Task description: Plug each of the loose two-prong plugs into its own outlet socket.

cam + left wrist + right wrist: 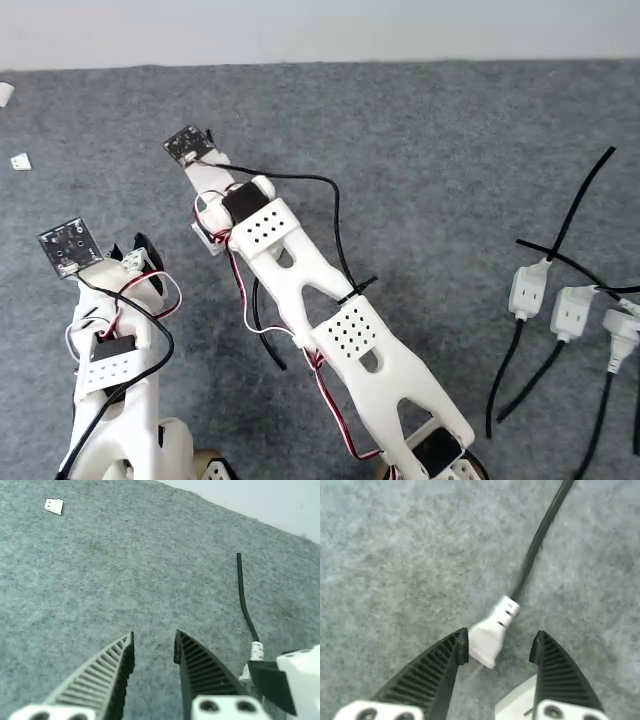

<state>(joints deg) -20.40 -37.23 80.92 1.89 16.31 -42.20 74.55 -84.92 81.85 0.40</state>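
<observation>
A white two-prong plug (495, 625) on a black cord (540, 540) lies on the grey carpet, between the fingers of my open right gripper (500, 641); whether they touch it is not clear. That plug (256, 651) and its cord (242, 595) lie to the right of my left gripper (154, 647), which is partly open and holds nothing. Three white outlet sockets (527, 290) (572, 310) (620, 335) on black cords lie at the far right of the carpet. The right arm (300, 280) stretches diagonally toward the back left. My left gripper (140, 252) sits beside it at the left.
A small white scrap (53, 506) lies on the carpet at the far left (20, 160), and another white bit (4, 94) sits at the left edge. Crossed black cords (570, 225) run behind the sockets. Open carpet (450, 170) spans the middle.
</observation>
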